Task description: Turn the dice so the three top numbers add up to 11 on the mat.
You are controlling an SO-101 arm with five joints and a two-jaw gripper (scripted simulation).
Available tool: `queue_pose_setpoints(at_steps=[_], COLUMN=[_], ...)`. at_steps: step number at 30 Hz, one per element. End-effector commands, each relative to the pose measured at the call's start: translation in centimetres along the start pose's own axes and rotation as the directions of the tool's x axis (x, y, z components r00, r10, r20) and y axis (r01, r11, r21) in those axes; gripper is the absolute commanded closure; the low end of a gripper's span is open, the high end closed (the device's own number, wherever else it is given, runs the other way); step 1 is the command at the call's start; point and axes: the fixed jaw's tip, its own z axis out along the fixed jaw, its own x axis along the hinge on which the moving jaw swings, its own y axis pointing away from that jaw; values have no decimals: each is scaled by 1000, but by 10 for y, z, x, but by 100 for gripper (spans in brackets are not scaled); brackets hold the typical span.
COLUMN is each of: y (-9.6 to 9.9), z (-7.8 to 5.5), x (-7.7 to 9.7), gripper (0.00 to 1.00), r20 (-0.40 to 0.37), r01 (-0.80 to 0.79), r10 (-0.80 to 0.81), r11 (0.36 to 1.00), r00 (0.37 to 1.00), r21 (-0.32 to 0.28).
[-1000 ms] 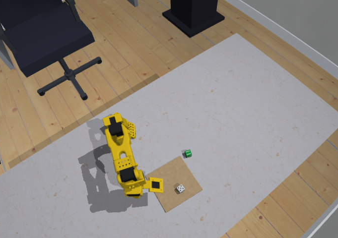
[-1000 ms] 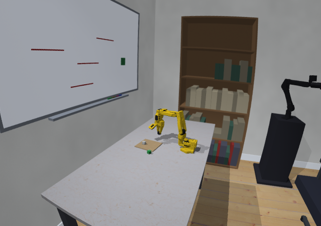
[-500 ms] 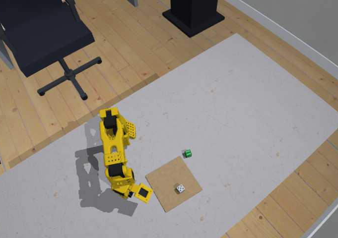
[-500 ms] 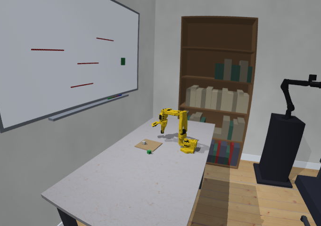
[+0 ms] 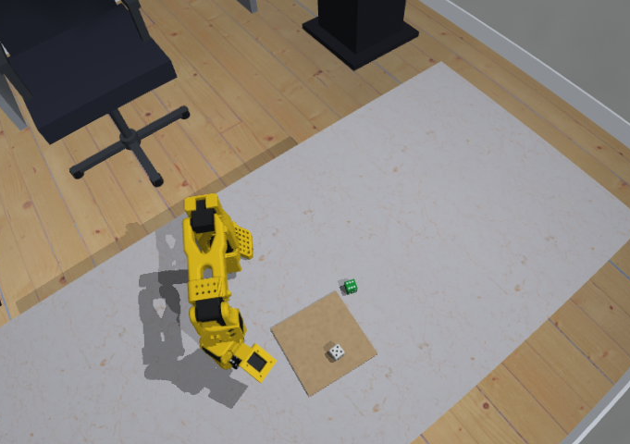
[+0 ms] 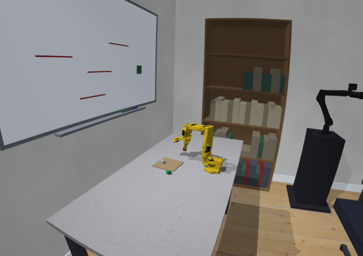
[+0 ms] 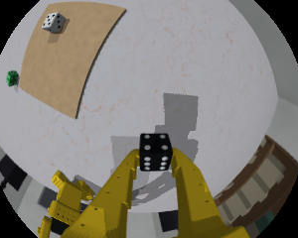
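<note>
My gripper (image 7: 156, 159) is shut on a black die (image 7: 156, 151) with white pips and holds it in the air above the bare table, off the mat's near edge. In the overhead view the arm's wrist (image 5: 237, 355) hides part of the die. The brown mat (image 5: 323, 341) lies flat on the table. A white die (image 5: 336, 351) sits on the mat; it also shows in the wrist view (image 7: 54, 23). A green die (image 5: 351, 286) lies on the table just off the mat's far corner, seen too in the wrist view (image 7: 12, 78). In the side view the gripper (image 6: 184, 148) hangs above the table.
The arm's base (image 6: 213, 164) stands on the table near the bookshelf side. An office chair (image 5: 74, 67) and a black pedestal (image 5: 360, 29) stand on the floor beyond the table. A bookshelf (image 6: 246, 99) is behind the table.
</note>
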Motion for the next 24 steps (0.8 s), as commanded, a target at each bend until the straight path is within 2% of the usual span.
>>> queue_pose_setpoints(at_steps=[1,6,10,12,19,24], y=[-9,-16,-23,-23,-32,-35], z=[-10,-9,-9,-9,-9,-10], x=[-3,1,7,7,19,23], gripper=[100,100,100,100,100,100], r20=[63,139,243,243,425,481], r01=[-52,-194,-357,-357,-592,-654], r10=[47,176,310,310,472,506], r11=[996,972,916,916,776,726], r00=[997,975,919,919,772,716], r21=[70,133,185,185,215,210])
